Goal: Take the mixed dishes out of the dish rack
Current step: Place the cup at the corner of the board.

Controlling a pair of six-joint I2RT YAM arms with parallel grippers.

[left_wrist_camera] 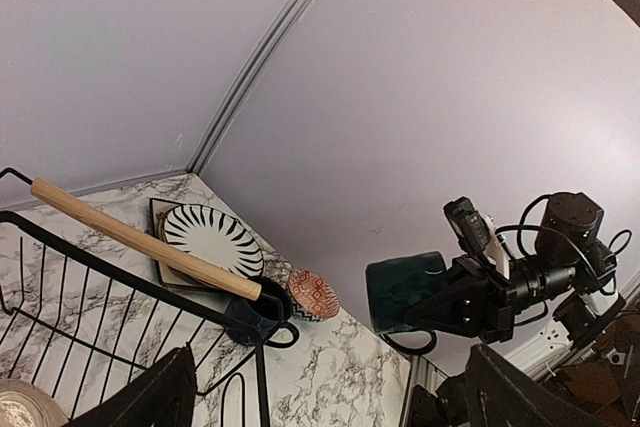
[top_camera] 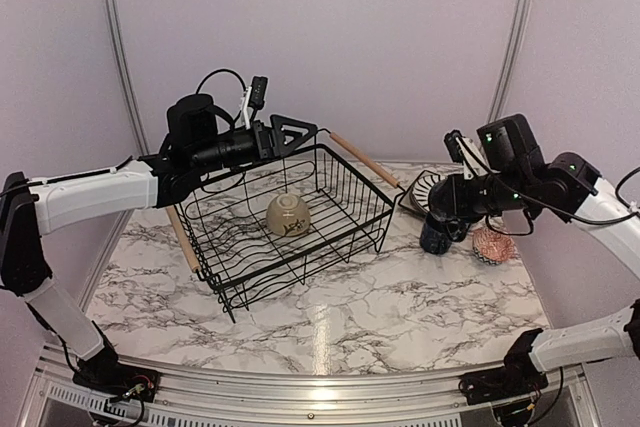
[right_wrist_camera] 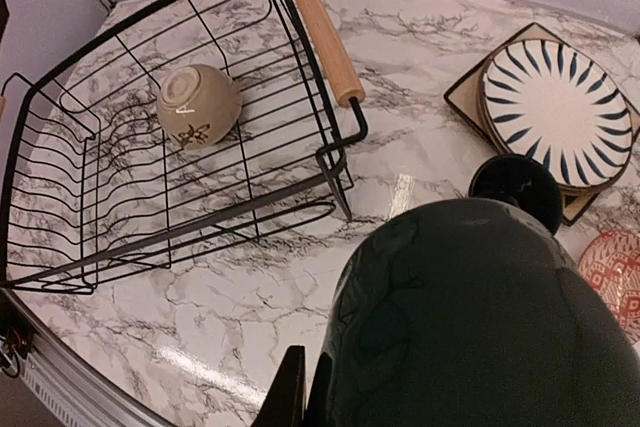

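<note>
The black wire dish rack (top_camera: 250, 267) stands left of centre with one cream bowl (top_camera: 288, 215) upside down inside it. My left gripper (top_camera: 295, 132) hovers above the rack's back rim, open, with nothing between its fingers (left_wrist_camera: 150, 397). My right gripper (top_camera: 447, 202) is shut on a dark green mug (right_wrist_camera: 480, 327), held in the air right of the rack. A navy mug (right_wrist_camera: 515, 187) stands on the table beside a striped plate (right_wrist_camera: 555, 112), which lies on a square plate. A small red patterned bowl (right_wrist_camera: 615, 272) sits to their right.
The rack's wooden handles (top_camera: 365, 159) stick out at the far right and near left sides. The marble tabletop (top_camera: 330, 327) runs to a metal rail at the near edge. Purple walls close the back and sides.
</note>
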